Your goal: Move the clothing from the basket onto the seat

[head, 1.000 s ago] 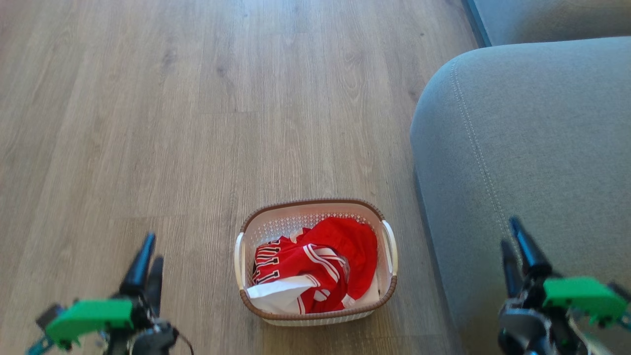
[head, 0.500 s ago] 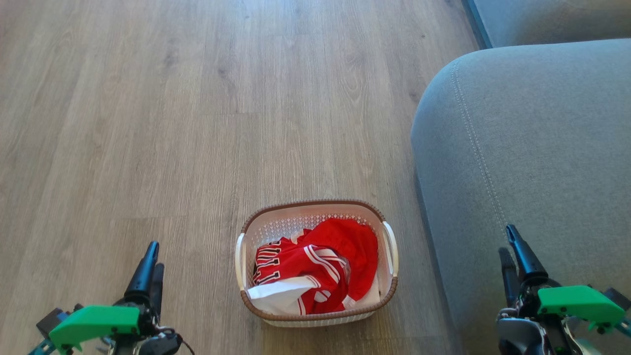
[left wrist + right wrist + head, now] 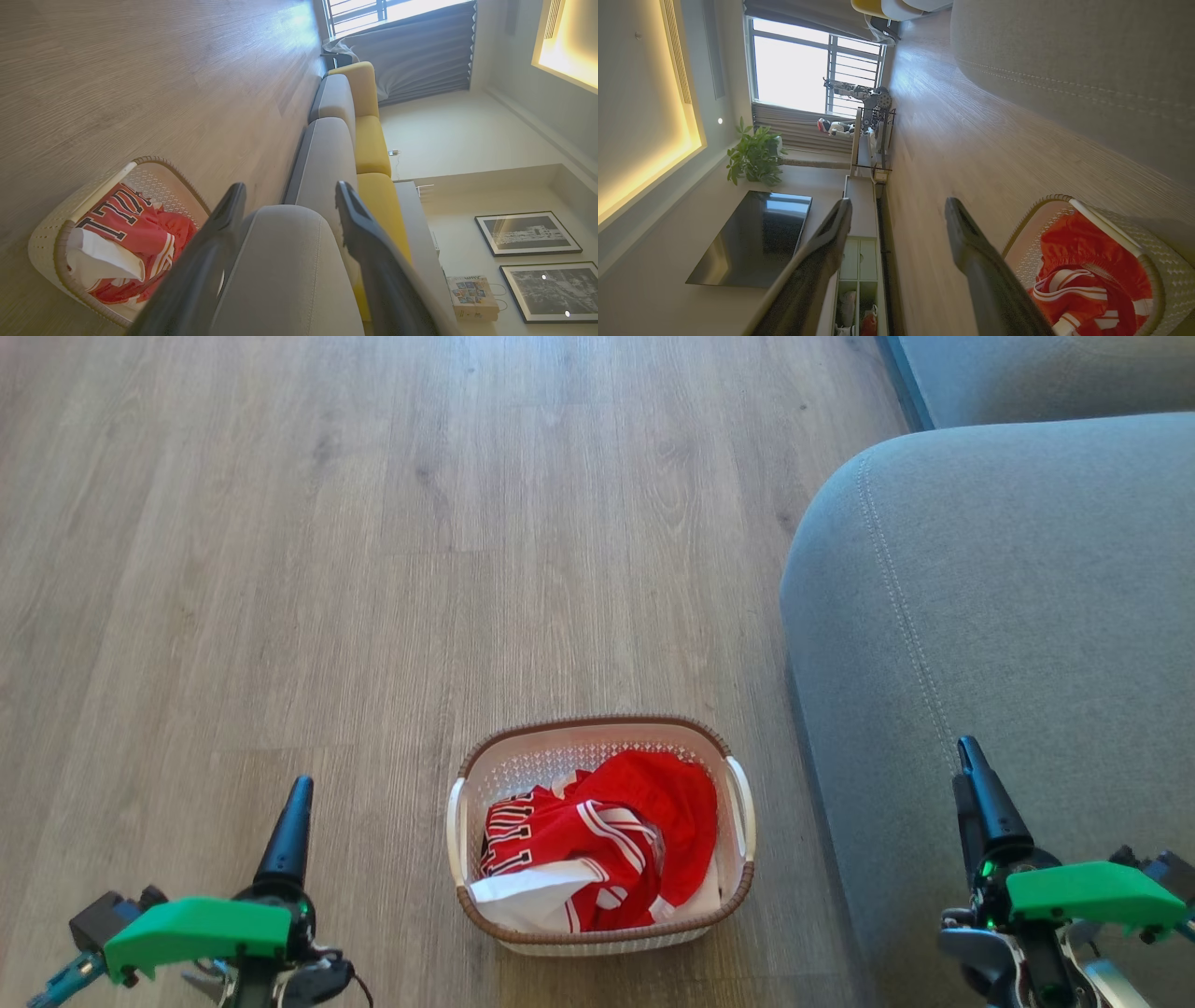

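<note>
The basket (image 3: 597, 720) stands on the wood floor just left of the seat (image 3: 1008, 616). The clothing (image 3: 611, 835), bright red with white stripes and lettering, lies crumpled inside it. My left gripper (image 3: 300, 790) hovers over the floor to the basket's left, open and holding nothing. My right gripper (image 3: 963, 762) hangs over the seat's front part, to the basket's right, also open and holding nothing. In the left wrist view my left gripper (image 3: 287, 193) has its fingers spread, with the basket (image 3: 42, 238), the clothing (image 3: 126, 224) and the seat (image 3: 289, 270) behind them. In the right wrist view my right gripper (image 3: 899, 205) stands wide too, beside the basket (image 3: 1153, 252) and the clothing (image 3: 1083, 252).
Wood floor (image 3: 373, 569) stretches ahead and to the left. A second grey cushion (image 3: 1027, 373) lies at the far right. Yellow back cushions (image 3: 369, 140) line the sofa. Across the room stand a dark screen (image 3: 752, 238), a low cabinet and a plant (image 3: 754, 156).
My left gripper's fingers have parted, and the right ones have spread a little wider. Both wrists have turned slightly. The basket and the clothing lie as before.
</note>
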Robot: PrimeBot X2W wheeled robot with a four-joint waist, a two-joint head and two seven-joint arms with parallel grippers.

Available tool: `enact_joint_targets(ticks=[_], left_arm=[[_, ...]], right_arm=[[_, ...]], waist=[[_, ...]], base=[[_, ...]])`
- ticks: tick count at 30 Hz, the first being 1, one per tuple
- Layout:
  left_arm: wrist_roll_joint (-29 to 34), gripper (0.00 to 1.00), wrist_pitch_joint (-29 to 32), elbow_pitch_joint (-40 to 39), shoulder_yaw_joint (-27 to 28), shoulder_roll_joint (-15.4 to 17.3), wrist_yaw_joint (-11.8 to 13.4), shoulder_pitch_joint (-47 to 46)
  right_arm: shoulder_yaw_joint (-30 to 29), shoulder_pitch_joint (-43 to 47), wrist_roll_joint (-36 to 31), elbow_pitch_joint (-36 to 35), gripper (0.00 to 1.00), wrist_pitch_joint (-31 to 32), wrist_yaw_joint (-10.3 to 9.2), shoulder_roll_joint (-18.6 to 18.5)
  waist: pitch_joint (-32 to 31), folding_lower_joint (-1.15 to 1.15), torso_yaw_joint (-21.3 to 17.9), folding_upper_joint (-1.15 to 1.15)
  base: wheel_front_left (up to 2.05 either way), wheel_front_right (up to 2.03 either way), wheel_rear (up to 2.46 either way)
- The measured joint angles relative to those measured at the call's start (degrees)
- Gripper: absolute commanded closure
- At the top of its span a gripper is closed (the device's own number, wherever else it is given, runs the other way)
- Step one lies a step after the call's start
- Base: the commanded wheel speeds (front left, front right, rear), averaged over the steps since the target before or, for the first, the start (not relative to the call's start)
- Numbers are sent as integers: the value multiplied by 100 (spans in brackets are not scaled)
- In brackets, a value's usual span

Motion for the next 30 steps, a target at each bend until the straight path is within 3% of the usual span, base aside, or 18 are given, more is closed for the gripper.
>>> enact_joint_targets(ticks=[30], left_arm=[[2824, 0, -489, -385, -274, 5, 160, 49]], right_arm=[[-477, 43, -3193, -449, 0, 0, 0, 420]], waist=[[-49, 0, 44, -1]], base=[[0, 0, 0]])
